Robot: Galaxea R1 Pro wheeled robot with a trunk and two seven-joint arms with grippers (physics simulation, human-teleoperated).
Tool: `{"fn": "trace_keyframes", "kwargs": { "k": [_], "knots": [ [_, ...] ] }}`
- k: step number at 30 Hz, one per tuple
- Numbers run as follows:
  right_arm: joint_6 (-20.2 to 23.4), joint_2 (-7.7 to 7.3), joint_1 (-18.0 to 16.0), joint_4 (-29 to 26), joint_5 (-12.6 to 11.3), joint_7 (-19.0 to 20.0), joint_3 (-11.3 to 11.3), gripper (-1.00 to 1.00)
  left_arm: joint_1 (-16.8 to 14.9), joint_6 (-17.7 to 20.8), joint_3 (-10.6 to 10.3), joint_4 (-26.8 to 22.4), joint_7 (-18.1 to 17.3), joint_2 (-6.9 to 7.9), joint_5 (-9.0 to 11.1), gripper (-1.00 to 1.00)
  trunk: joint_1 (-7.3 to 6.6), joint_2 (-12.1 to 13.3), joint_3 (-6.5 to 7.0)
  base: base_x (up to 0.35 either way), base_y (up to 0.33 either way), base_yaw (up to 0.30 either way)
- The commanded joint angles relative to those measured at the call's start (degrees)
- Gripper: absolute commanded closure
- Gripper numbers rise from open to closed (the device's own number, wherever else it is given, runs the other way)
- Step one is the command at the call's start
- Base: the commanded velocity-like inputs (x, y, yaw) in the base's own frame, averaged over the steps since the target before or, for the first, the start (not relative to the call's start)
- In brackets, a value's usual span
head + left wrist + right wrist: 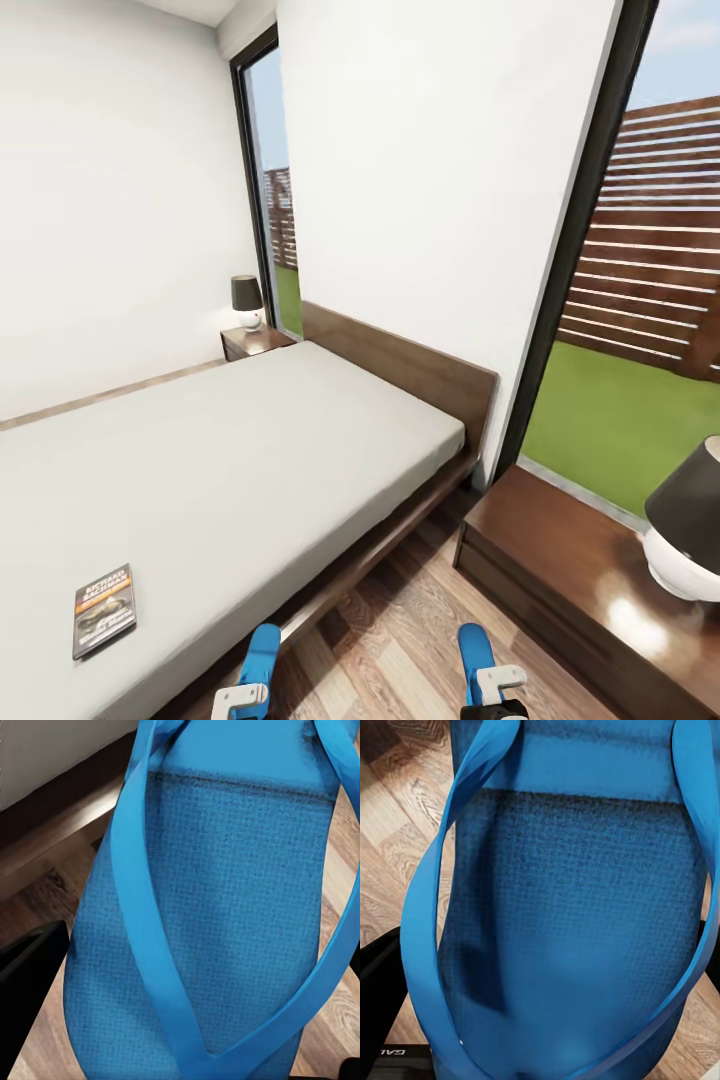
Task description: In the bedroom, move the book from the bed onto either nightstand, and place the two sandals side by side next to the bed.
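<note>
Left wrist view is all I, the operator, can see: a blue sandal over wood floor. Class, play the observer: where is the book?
Observer: The book lies flat on the bed, far from the headboard.
Operator: And the other sandal?
Observer: The second sandal sticks out of the right gripper, apart from the first sandal in the left gripper.
Operator: Any nightstand close?
Observer: One nightstand stands on the robot's right, beside the headboard, with a lamp on it.

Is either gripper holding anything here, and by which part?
Each holds a blue sandal: left gripper the left sandal, right gripper the right sandal, both apparently at one end; which end cannot be told.
</note>
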Motion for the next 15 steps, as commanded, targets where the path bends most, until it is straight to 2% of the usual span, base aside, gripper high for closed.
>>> {"fn": "trace_keyframes", "kwargs": {
  "k": [1, 8, 15],
  "knots": [
    [0.41, -0.01, -0.02, -0.1, 0.06, -0.34, 0.46, 1.0, -0.06, -0.22, -0.54, 0.07, 0.44, 0.03, 0.48, 1.0, 0.01, -0.07, -0.08, 0.0, 0.0, 0.08],
    [0.41, -0.01, -0.02, -0.1, 0.06, -0.34, 0.46, 1.0, -0.06, -0.28, -0.54, 0.07, 0.44, 0.03, 0.48, 1.0, 0.01, -0.07, -0.08, 0.01, 0.0, 0.194],
    [0.41, -0.01, -0.02, -0.1, 0.06, -0.34, 0.46, 1.0, -0.06, -0.3, -0.54, 0.07, 0.44, 0.03, 0.48, 1.0, 0.01, -0.07, -0.08, 0.118, 0.0, 0.278]
  ]
}}
